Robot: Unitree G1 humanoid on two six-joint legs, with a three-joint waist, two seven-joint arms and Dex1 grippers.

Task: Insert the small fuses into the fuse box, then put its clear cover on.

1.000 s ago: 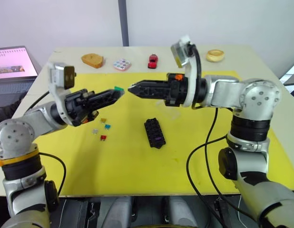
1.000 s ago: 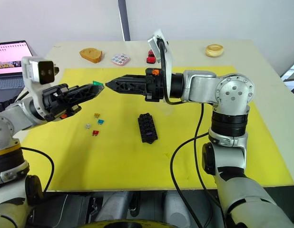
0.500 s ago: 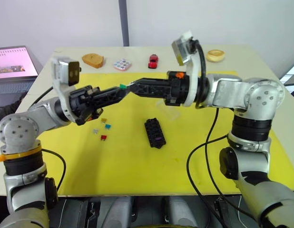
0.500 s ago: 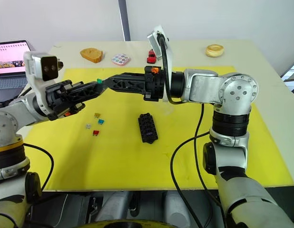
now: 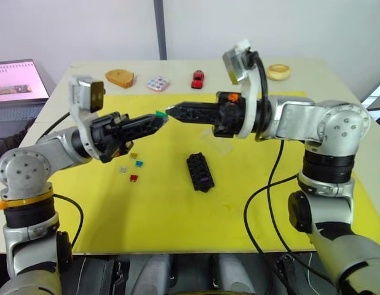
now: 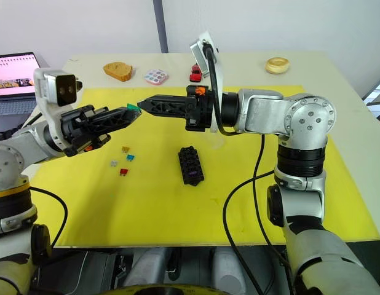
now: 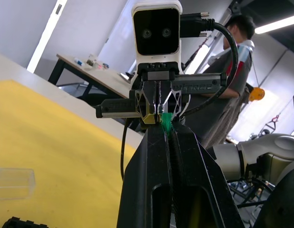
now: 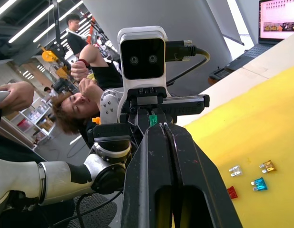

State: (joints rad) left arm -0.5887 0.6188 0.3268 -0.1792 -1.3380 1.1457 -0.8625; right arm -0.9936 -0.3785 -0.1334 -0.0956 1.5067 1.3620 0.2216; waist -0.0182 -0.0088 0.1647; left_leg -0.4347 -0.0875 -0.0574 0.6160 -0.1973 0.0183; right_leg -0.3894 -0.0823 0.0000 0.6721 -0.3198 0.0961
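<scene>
- Holding a teal fuse (image 5: pixel 158 114) at its fingertips, the left gripper (image 5: pixel 154 119) hangs above the yellow mat (image 5: pixel 178 215), fingers clamped together on the fuse's lower part so the teal head sticks out past the tips
- Pointing straight at it, the right gripper (image 5: pixel 171 111) has its fingers pressed together, tips just beside the fuse; whether they touch it cannot be told
- Lying on the mat below the left arm are four more fuses: amber (image 5: pixel 133 155), blue (image 5: pixel 139 164), grey (image 5: pixel 123 169) and red (image 5: pixel 133 178), close together but apart from each other
- Sitting near the mat's middle, the fuse box (image 5: pixel 200 172) shows a purple fuse (image 5: pixel 204 180) seated in a slot at its near end
- Resting just beyond the box, under the right arm, is the clear cover (image 5: pixel 218 145), hard to pick out against the yellow
- Handling judgement: the fuse looks very light, rigid and smooth, so it could twist or pop out of a shallow pinch; for a handover the free head is the place to take, flat faces between the pads, leaving the blades clear for the slot
</scene>
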